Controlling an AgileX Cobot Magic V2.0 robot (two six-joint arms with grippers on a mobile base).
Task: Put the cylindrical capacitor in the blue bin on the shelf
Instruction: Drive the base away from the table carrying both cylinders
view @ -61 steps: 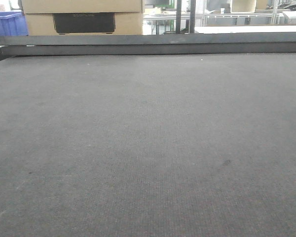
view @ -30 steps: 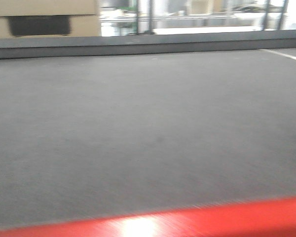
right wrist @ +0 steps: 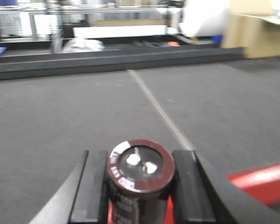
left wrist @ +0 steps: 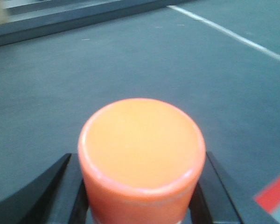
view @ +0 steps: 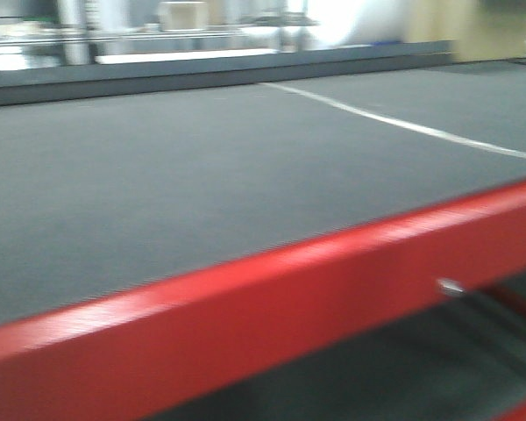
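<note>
Red painted metal fills the lower part of the front view: a rail (view: pixel 272 307) along the near edge of the table (view: pixel 158 167), whose top is dark grey felt crossed by a thin white line (view: pixel 403 124) towards its right side. The picture is smeared with blur. No arm, no capacitor and no blue bin show here, and the pale clutter beyond the far edge is too soft to tell a shelf in it.

The left wrist view shows an orange cylinder (left wrist: pixel 142 149) with a flat, rounded top, standing upright between the left fingers (left wrist: pixel 42 196). The black fingers sit tight against its two sides, so I judge them clamped on it. Grey felt and the white line lie behind it, with a corner of red at the lower right.

In the right wrist view the capacitor (right wrist: pixel 140 170) is off the table, held upright between the right fingers (right wrist: pixel 91 186). Its maroon-rimmed top with two small terminals faces the camera. One finger presses each side of the dark body, with no gap to be seen, and the body sits centred between them. It hangs above the near edge of the table, with the red rail showing below and to the right.

So the picking up looks done. The carry to the shelf and the drop into the bin are left, and neither target can be made out for certain in the blurred background.
</note>
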